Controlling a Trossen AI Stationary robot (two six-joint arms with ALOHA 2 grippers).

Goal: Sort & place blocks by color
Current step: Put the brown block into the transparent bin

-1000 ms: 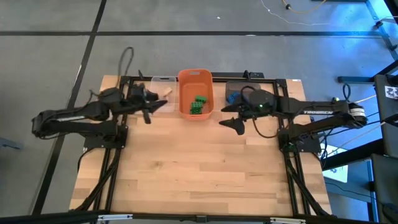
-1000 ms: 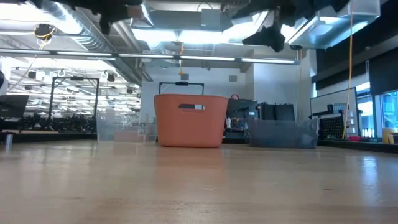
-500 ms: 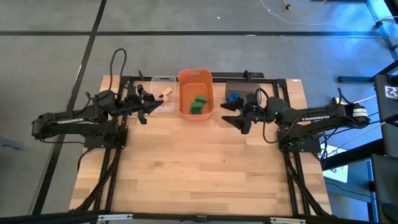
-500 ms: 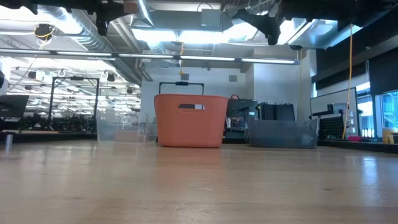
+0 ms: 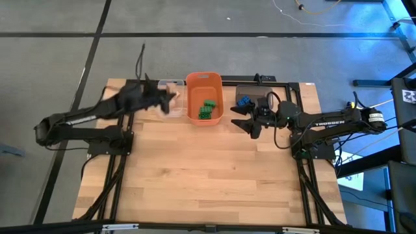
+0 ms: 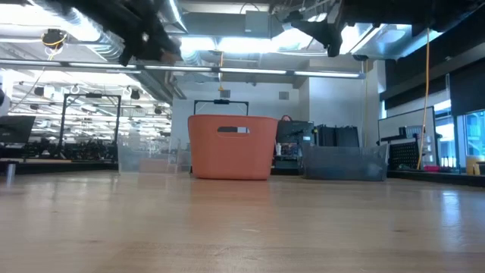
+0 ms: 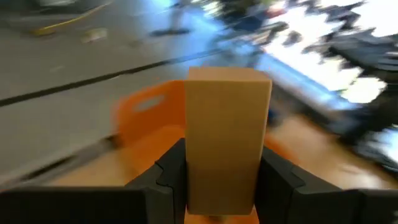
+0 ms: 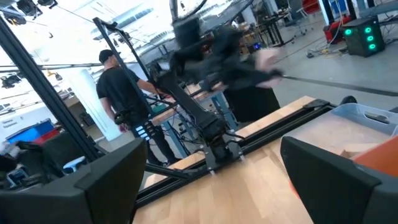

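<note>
Left gripper (image 7: 222, 180) is clamping a pale tan block (image 7: 227, 140) between its fingers (image 7: 171, 171), jaws part-closed on it, block standing upright and sticking out ahead of the fingertips; since half a second ago the left arm has been swinging down and forward, and in the high view it is now blurring over the clear bin (image 5: 170, 87), where earlier it was sitting just short of that bin; so the carry is under way and the release is not yet done, tan block still in the grip.

Orange bin (image 5: 204, 97) is lying just beyond and to the side of the left gripper, green blocks (image 5: 207, 109) resting inside it; from the left wrist view orange is showing right behind the held block, so I am judging the gripper to be passing close to that bin's edge, though the tan block belongs in the clear one by colour; whether another tan block is already sitting in the clear bin I cannot tell now, the arm is covering it.

Right gripper (image 5: 250, 121) is hanging with jaws spread wide, holding nothing, just in front of the grey-brown bin (image 5: 250, 91); blue blocks (image 5: 243, 101) are sitting in that bin beside it; it has barely shifted over the last half second, waiting.

No loose blocks showing on the table (image 5: 208, 175); sorting is looking nearly finished, this tan block likely the last.
</note>
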